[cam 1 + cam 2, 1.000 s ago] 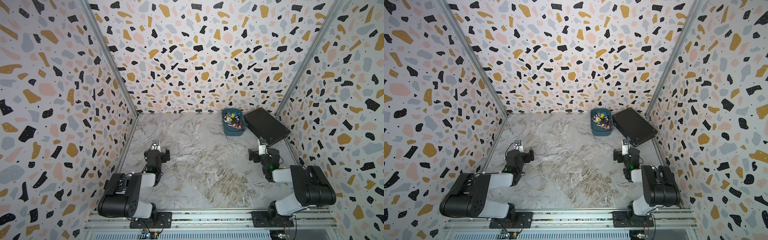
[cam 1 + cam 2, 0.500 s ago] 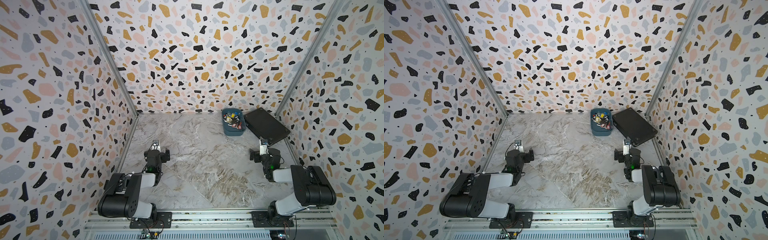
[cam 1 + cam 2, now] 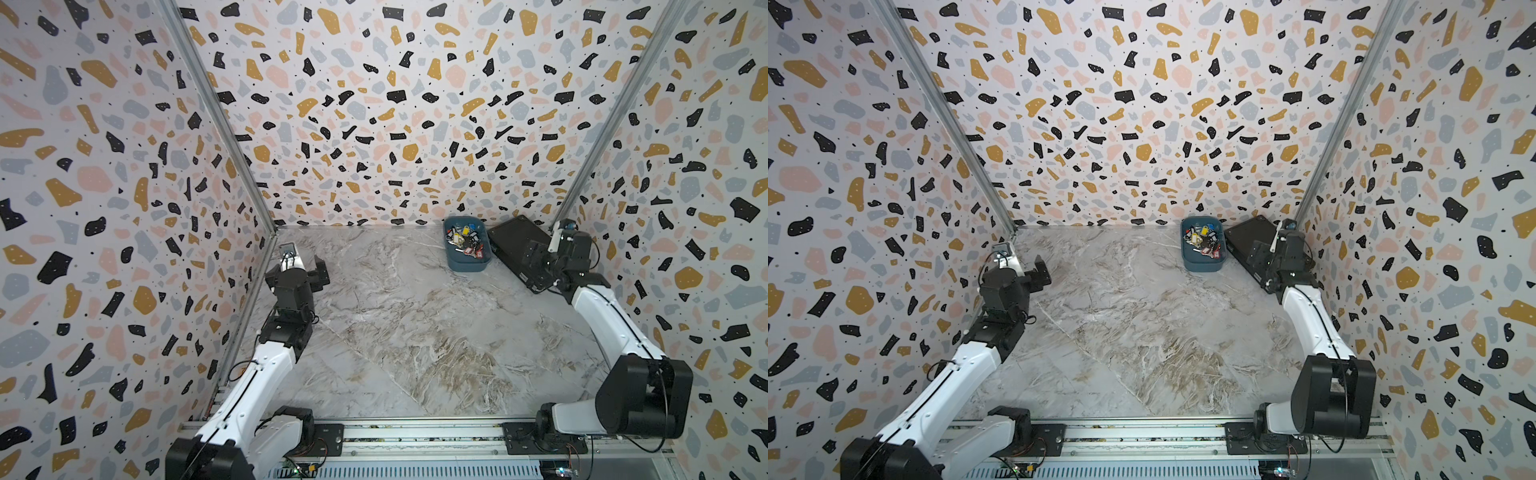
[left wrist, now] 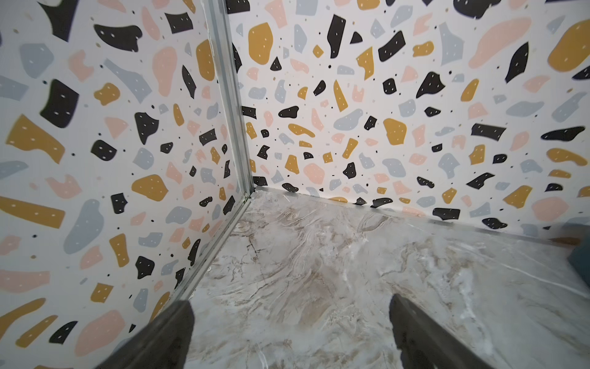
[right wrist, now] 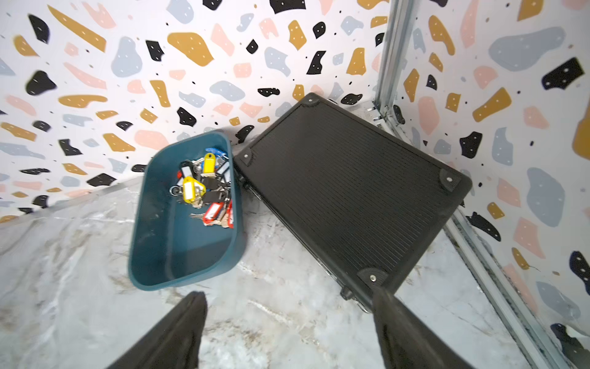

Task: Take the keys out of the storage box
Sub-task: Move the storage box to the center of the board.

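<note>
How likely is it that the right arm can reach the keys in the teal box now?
Probably yes. The right gripper is open and empty, facing the storage box, which is lidless with the keys exposed. The black case lies beside the box, not over it.

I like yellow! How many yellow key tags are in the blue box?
2. One yellow tag sits at the wall end of the storage box; the other beside it, nearer the middle. More may hide under the keys.
</note>
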Robot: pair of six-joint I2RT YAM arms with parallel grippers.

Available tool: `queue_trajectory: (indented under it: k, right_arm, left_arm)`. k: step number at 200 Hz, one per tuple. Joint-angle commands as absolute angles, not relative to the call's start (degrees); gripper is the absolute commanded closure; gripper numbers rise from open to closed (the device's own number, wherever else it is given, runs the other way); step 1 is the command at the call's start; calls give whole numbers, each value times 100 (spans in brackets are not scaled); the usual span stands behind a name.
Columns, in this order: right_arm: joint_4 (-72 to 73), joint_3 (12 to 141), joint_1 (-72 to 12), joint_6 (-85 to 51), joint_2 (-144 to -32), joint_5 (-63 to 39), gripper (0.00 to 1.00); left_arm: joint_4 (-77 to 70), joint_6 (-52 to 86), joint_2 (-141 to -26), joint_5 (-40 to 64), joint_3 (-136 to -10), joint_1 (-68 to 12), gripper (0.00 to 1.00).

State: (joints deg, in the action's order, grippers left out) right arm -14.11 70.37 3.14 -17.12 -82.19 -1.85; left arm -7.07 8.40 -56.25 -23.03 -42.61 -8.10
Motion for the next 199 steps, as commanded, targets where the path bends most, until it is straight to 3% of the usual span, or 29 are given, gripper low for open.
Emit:
queue_trajectory:
  k: [1,30,42,65,79,100,136,199]
  right_arm:
    - [-3855,7977,205,-1690,-8605,-659,14]
    - [-4981,9725,-123,-1262,-9525,-1103,26]
    - [-5706,10673,-318,-1095,-10176,-743,27]
    - [-6670,12203,-448,-936,-11452,-982,23]
    - [-6785,12562,-486,-948,-11865,-1011,17]
    - [-6812,12854,-555,-987,-12328,-966,18]
    - [-6806,13401,-613,-915,-12939,-911,30]
    - [-6768,14420,-636,-956,-13763,-759,34]
  left_arm:
    - [870,1253,-5606,-1860,-4499,-822,1]
    - [1577,1516,-5917,-1624,-4881,-835,0]
    - [1820,1585,-6140,-1498,-5054,-835,0]
    - [2184,1731,-6479,-1247,-5298,-843,0]
    - [2333,1802,-6639,-1130,-5388,-857,0]
    - [2401,1849,-6772,-949,-5455,-875,0]
    - [2534,1937,-7016,-703,-5580,-887,1]
    - [2684,1991,-7198,-580,-5651,-1093,0]
